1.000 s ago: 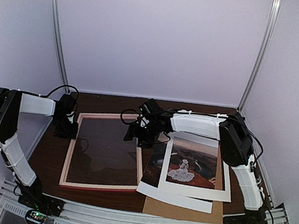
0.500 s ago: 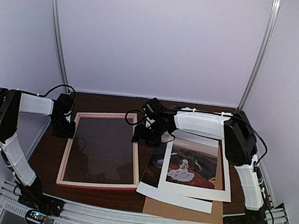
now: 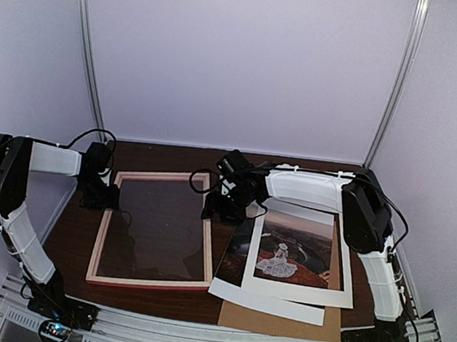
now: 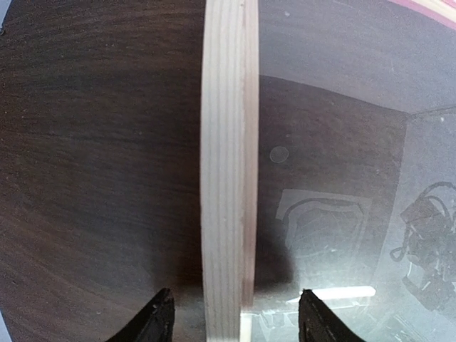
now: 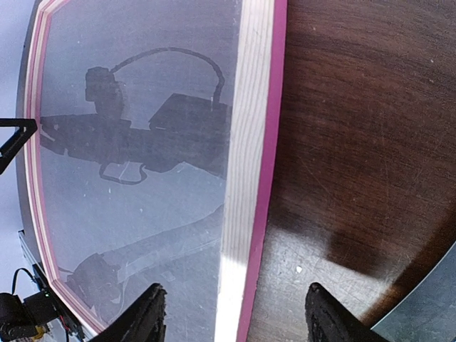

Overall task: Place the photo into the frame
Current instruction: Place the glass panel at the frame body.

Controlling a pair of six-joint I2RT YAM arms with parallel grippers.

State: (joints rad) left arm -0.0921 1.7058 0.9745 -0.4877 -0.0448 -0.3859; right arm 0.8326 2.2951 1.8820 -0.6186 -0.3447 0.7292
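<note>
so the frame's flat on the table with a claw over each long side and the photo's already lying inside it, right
Not quite: the photo is not inside the frame. The top view shows it lying outside, to the frame's right. The rest holds: the frame lies flat on the table, with the left claw over one long side and the right claw over the other.

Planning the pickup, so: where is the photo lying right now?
In the top view, the photo lies flat on the right side, just right of the frame and partly over a brown board.
</note>
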